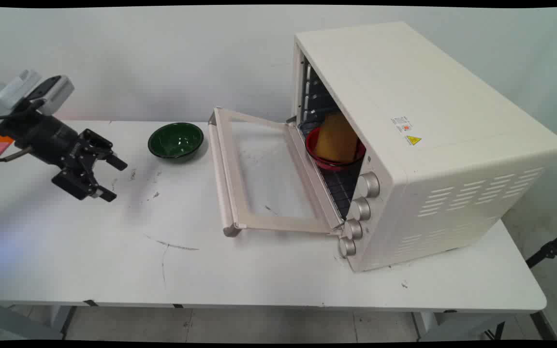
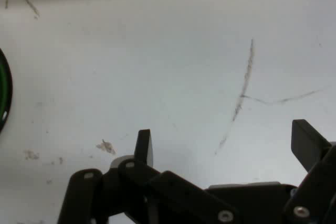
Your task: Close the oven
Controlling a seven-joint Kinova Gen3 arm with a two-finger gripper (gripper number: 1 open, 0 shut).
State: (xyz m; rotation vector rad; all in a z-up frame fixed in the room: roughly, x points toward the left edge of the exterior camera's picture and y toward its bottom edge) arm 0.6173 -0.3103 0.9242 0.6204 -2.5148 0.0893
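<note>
My black gripper [image 1: 113, 179] hangs open over the left part of the white table [image 1: 240, 270], with nothing between its fingers. In the hand view the gripper [image 2: 226, 142] points down at bare, scuffed tabletop, and the rim of the green bowl [image 2: 3, 98] shows at the left edge. That green bowl [image 1: 176, 140] sits empty on the table, a little beyond and to the right of the gripper. Further right a cream toaster oven [image 1: 404, 145] stands with its glass door [image 1: 269, 179] folded down. Inside it an orange-yellow object [image 1: 337, 137] rests in a red bowl [image 1: 329, 160] on the rack.
The oven's open door juts left over the table's middle. Several knobs [image 1: 360, 209] line the oven's front right. Dark scuff marks [image 1: 172, 246] streak the table near its front. A black stand leg [image 1: 551, 249] shows past the table's right end.
</note>
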